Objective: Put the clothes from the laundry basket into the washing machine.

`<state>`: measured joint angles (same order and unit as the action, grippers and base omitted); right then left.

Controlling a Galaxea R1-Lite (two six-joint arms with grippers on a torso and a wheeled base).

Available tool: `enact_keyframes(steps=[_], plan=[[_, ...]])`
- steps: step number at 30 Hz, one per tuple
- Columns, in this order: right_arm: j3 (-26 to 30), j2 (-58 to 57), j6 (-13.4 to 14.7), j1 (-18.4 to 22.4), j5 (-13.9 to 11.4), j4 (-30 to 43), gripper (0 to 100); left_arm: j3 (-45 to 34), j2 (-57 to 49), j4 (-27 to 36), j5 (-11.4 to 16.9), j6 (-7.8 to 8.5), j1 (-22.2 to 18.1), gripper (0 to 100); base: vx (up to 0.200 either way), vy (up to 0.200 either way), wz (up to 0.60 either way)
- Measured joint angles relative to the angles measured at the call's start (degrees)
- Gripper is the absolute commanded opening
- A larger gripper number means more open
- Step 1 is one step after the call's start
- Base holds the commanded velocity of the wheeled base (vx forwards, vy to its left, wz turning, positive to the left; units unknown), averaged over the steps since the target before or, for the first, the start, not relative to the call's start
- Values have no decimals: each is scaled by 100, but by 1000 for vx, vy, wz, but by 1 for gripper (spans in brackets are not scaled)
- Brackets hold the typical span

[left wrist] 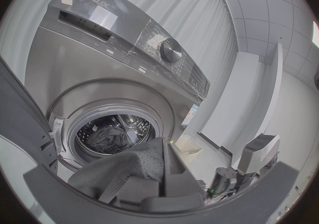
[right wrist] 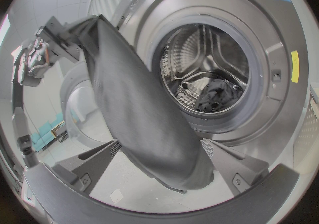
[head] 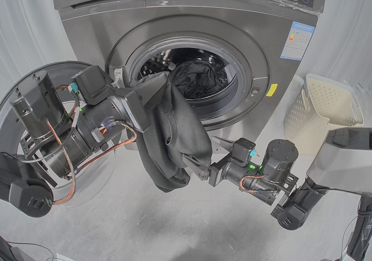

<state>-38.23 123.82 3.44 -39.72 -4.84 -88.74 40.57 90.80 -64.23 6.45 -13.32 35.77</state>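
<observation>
A dark grey garment (head: 174, 134) hangs in front of the washing machine (head: 240, 33), just outside its round opening. My left gripper (head: 159, 84) is shut on the garment's top edge, at the left rim of the opening. The cloth (left wrist: 126, 165) bunches over those fingers. My right gripper (head: 202, 153) is lower down, open, with its fingers (right wrist: 99, 158) spread either side of the garment's hanging lower part (right wrist: 143, 115). Dark clothes (head: 197, 76) lie inside the drum (right wrist: 216, 96). The cream laundry basket (head: 325, 110) stands tilted to the right of the machine.
The machine's round door (head: 23, 79) is swung open at the left, behind my left arm. Bare grey floor (head: 174, 227) lies in front of the machine. White curtains hang behind and beside it.
</observation>
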Motion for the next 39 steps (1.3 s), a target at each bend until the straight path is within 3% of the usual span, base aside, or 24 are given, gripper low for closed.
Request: enact_keyframes(steps=[6,23,32,39], plan=[[146,-307,-44,-297,83,9,100,11,2,0,4,0,1,0,0,0,0],[-388,71,-150,-308,74,20,100,27,0,-1,-10,0,9,0,0,0,0],[-948,407,-183,-179,88,24,100,-11,-37,7,-22,0,22,0,0,0,0],[-926,363,-183,15,96,27,100,-39,-116,18,-46,-2,17,0,0,0,0]])
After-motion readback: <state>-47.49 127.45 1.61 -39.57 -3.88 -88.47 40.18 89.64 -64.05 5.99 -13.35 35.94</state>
